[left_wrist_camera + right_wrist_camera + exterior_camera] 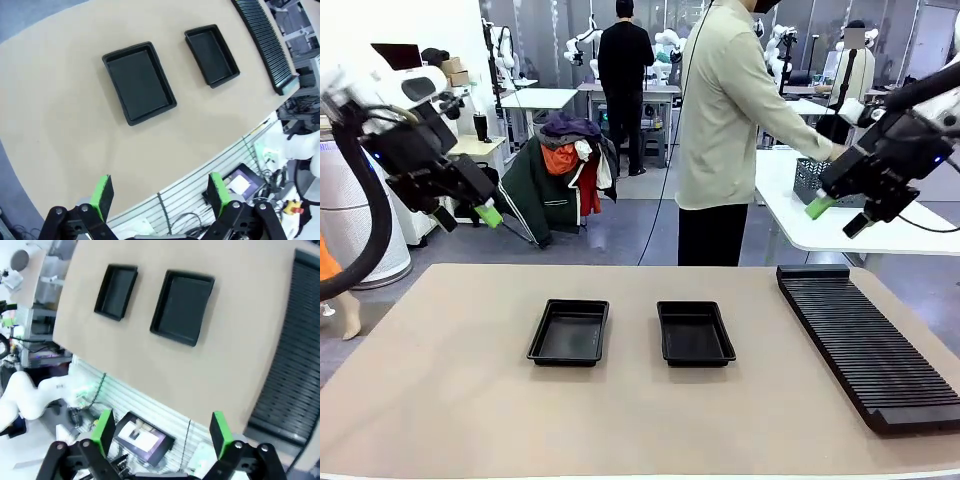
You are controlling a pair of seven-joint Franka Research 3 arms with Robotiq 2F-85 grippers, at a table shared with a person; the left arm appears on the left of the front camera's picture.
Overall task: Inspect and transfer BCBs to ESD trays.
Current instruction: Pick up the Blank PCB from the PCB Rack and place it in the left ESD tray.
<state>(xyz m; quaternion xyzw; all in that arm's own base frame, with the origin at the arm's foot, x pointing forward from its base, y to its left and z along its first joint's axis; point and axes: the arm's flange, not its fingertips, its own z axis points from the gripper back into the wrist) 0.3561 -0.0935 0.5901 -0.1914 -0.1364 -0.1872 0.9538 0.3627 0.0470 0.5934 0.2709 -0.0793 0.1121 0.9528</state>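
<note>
1. Both ESD trays, the left tray (569,332) and the right tray (695,333), lie side by side on the table (440,400), and both are empty. By that, nothing has been transferred and the whole job of inspecting and loading is still to do.
2. The long slotted rack (870,340) lies below and outward of the right pincer. Its slots look bare.
3. The left pincer (467,215) hangs high over the table's left side, jaws spread wide with nothing between them. The left tray sits well below it and inward, well apart from its tips; the right tray lies farther on.
4. The right pincer (837,215) is likewise wide open and empty, raised above the rack's far end. The right tray lies well below and inward of it.
5. Beyond the right pincer a person (720,120) reaches toward a mesh basket (807,180) on a side table.
</note>
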